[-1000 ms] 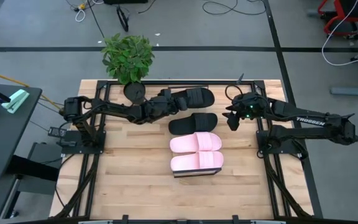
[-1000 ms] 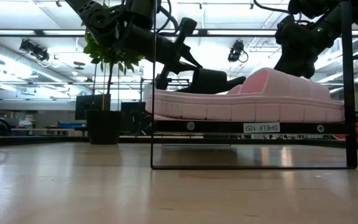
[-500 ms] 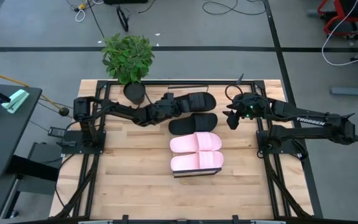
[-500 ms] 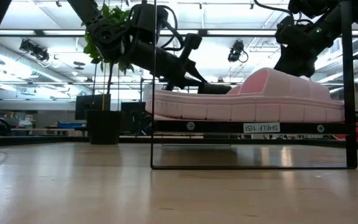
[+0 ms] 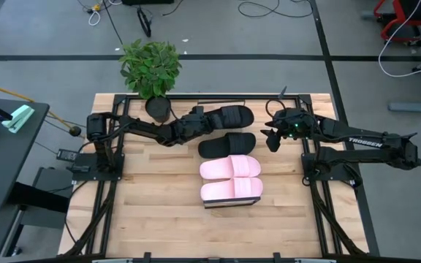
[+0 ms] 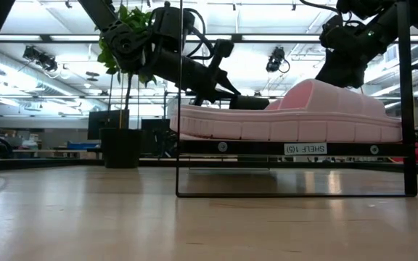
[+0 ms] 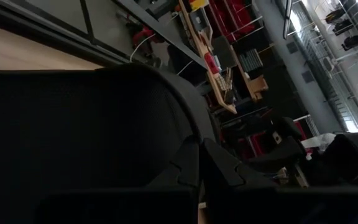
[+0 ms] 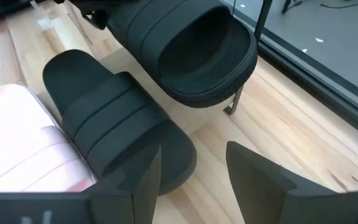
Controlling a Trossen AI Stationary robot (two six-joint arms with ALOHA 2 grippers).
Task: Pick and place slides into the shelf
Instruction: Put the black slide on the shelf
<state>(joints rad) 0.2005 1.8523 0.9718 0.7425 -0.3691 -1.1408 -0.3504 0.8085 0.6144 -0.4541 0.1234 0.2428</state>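
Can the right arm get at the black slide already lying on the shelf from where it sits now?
Probably yes. The right end effector hovers open just beside the black slide on the shelf, with nothing between them. The left end effector is shut on the other black slide farther back, so it should not block the way.

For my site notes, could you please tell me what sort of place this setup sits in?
Probably a robotics lab or workshop hall: the wooden table stands on a grey floor with loose cables, ceiling strip lights run overhead, and a potted plant is at the table's far edge.

Two dark jointed arms — white TROSSEN lettering on the right arm (image 5: 364, 143).
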